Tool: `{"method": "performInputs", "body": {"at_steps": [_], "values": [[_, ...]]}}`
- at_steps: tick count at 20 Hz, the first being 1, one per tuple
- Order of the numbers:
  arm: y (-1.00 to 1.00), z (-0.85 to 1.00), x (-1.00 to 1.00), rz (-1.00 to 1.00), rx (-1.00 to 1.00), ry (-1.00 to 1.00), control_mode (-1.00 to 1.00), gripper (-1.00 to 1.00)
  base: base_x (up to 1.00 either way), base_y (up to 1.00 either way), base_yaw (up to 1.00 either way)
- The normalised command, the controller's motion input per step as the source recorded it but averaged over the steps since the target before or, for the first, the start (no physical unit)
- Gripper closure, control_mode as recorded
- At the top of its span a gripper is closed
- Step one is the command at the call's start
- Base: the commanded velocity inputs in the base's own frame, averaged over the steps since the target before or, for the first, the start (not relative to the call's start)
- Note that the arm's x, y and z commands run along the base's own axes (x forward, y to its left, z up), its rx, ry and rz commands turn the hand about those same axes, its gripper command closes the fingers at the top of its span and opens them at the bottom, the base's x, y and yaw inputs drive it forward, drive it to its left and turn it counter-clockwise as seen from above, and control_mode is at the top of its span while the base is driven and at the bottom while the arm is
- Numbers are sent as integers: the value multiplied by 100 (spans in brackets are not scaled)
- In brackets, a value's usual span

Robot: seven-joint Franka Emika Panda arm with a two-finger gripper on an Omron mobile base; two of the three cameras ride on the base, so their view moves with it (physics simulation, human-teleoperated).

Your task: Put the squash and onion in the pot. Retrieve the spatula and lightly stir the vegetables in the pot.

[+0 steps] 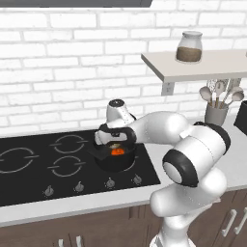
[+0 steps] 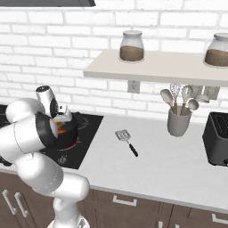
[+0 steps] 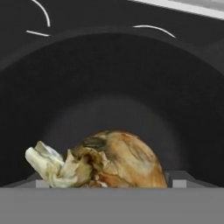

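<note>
We read no brand or writing anywhere; the room is white brick wall, a pale shelf [image 2: 156, 67] with two jars, a black stove [image 1: 29, 169] and a grey tabletop [image 2: 169, 164]. Our tool [image 1: 115, 143] hangs over the pot [image 1: 115, 160], fingers apart and gripping nothing. The onion [image 3: 116, 159] lies just beneath it inside the pot beside the squash [image 1: 116, 152], and the spatula [image 2: 126, 140] lies well off to its right on the tabletop.

The spatula [image 2: 126, 140] lies on the counter [image 2: 178, 164]; the pot [image 2: 67, 133] sits on the stove [image 2: 84, 138].

Pincer [image 1: 115, 144] open, pointed downward
</note>
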Motion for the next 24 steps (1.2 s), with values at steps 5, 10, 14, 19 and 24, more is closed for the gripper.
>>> {"method": "performInputs", "body": {"at_steps": [5, 10, 14, 19, 24], "values": [[-22, 8, 0, 2, 4, 0, -100, -100, 0, 0, 0], [-17, 15, 0, 6, 8, 0, -100, -100, 0, 0, 0], [-7, 43, -14, 3, 9, -3, -100, -100, 0, 0, 0], [-28, 100, -76, 0, 14, -13, -100, -100, 0, 0, 0], [-47, 99, -75, -10, 18, -3, -100, -100, 0, 0, 0]]}}
